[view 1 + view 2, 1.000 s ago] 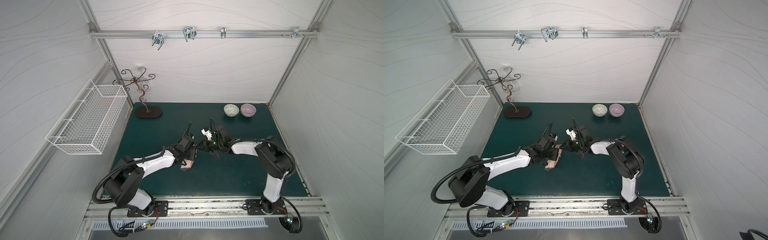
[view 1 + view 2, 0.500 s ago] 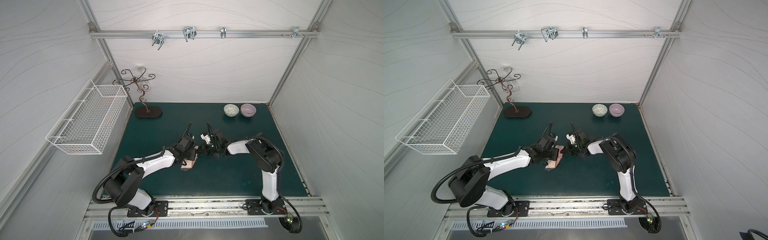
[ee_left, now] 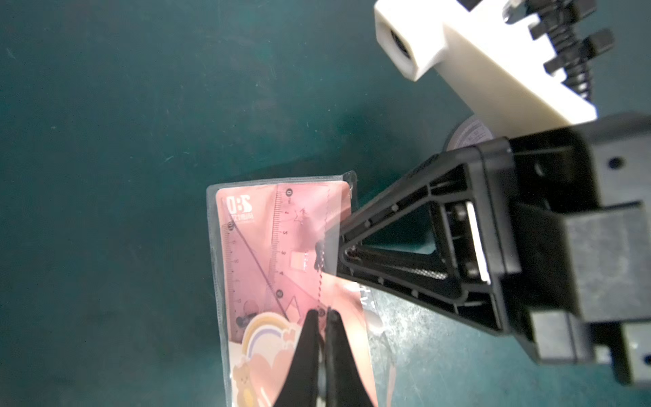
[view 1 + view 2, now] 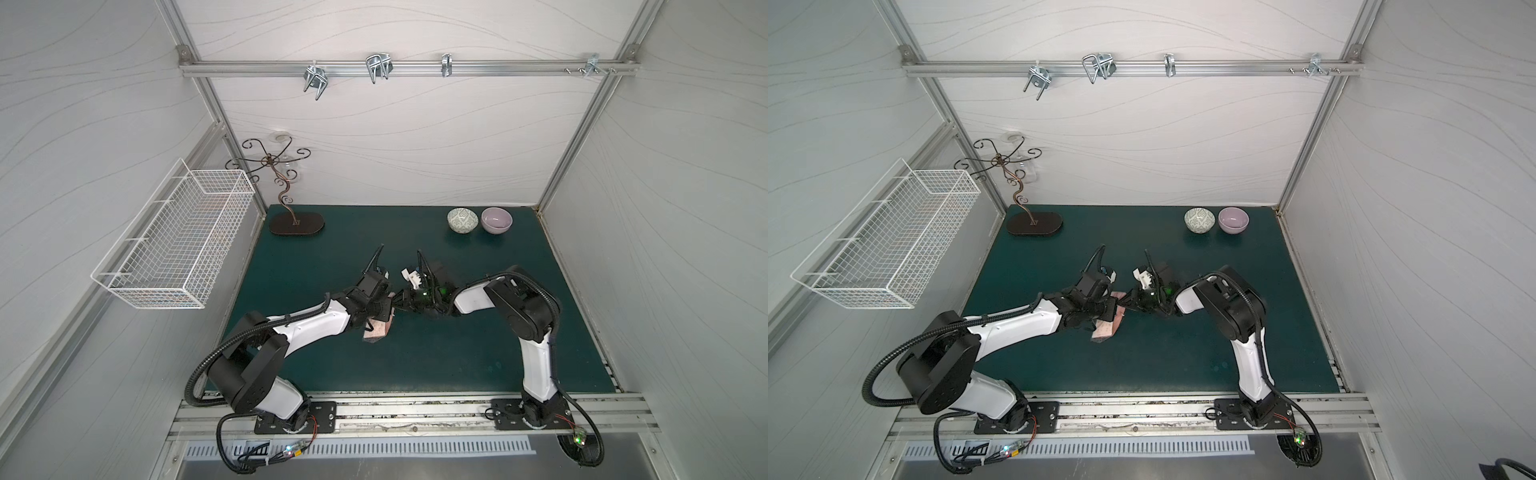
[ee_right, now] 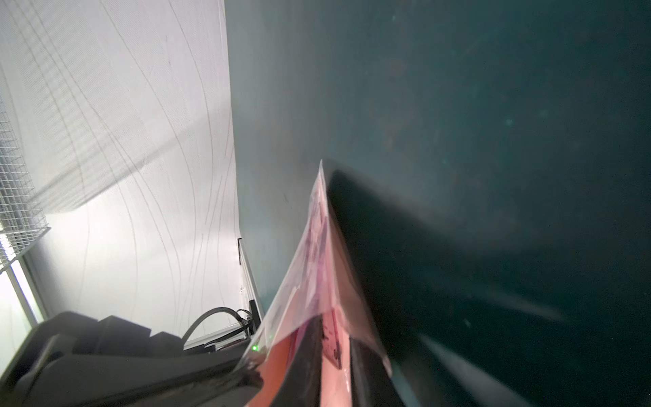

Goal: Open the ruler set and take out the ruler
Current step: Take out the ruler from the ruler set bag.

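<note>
I saw the left pincer [image 3: 321, 314] clenched on the ruler set [image 3: 260, 246], a flat, glossy clear sleeve over a pink printed card, above the middle of the matte green table [image 4: 457, 357], while the right pincer [image 3: 347, 252] straddled its edge, grip impossible to tell.

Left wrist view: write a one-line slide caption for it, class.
Left gripper pinches the pink ruler set over the green mat; right gripper meets its edge.
</note>
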Controlling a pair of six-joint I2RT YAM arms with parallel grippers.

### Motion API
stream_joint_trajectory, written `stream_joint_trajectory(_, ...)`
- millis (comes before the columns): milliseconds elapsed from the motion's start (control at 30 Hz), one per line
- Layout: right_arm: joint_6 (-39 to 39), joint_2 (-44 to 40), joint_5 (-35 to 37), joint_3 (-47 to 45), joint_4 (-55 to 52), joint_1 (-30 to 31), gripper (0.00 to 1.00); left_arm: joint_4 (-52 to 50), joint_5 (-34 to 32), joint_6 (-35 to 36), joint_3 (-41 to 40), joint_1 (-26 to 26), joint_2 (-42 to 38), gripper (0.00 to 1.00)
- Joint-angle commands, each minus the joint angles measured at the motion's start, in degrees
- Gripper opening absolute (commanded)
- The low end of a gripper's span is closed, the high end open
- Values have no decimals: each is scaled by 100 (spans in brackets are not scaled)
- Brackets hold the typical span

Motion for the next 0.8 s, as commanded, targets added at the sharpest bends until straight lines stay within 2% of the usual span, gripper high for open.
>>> stream_joint_trajectory(0,347,35,62,-171,492,-37,19,242,17,-54,123,1,18,0)
stream_joint_trajectory(467,921,-31,150,-624,1146,-148,20,171,-49,-67,167,0,70,0)
stream_joint_trajectory(767,1146,198,40,-511,1465,-131,20,161,26,-30,250,-16,114,0)
